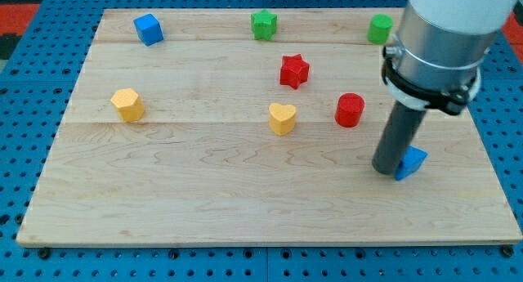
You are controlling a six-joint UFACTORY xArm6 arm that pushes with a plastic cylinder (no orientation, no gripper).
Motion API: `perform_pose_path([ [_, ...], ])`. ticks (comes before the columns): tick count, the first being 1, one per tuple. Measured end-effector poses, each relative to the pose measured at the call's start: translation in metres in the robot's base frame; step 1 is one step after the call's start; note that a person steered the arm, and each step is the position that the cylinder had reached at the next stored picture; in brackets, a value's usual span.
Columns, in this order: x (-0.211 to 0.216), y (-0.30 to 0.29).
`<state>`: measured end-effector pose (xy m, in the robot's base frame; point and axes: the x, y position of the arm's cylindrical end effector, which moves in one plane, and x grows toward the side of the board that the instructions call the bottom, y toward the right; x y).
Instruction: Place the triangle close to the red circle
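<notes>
The blue triangle (413,161) lies at the view's right, partly hidden behind my rod. My tip (386,171) rests on the board, touching the triangle's left side. The red circle (350,109) stands up and to the left of the tip, a short gap away from both the tip and the triangle.
A red star (294,71) and a yellow heart (282,118) sit left of the red circle. A yellow hexagon (127,105) is at the left. A blue cube (149,29), a green star (264,24) and a green block (379,28) line the top edge.
</notes>
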<state>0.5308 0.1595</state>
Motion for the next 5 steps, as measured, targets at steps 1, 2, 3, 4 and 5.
perform_pose_path([
  [1, 0.032, 0.016],
  [2, 0.031, 0.030],
  [3, 0.003, 0.030],
  [4, -0.024, 0.032],
  [5, -0.054, 0.032],
])
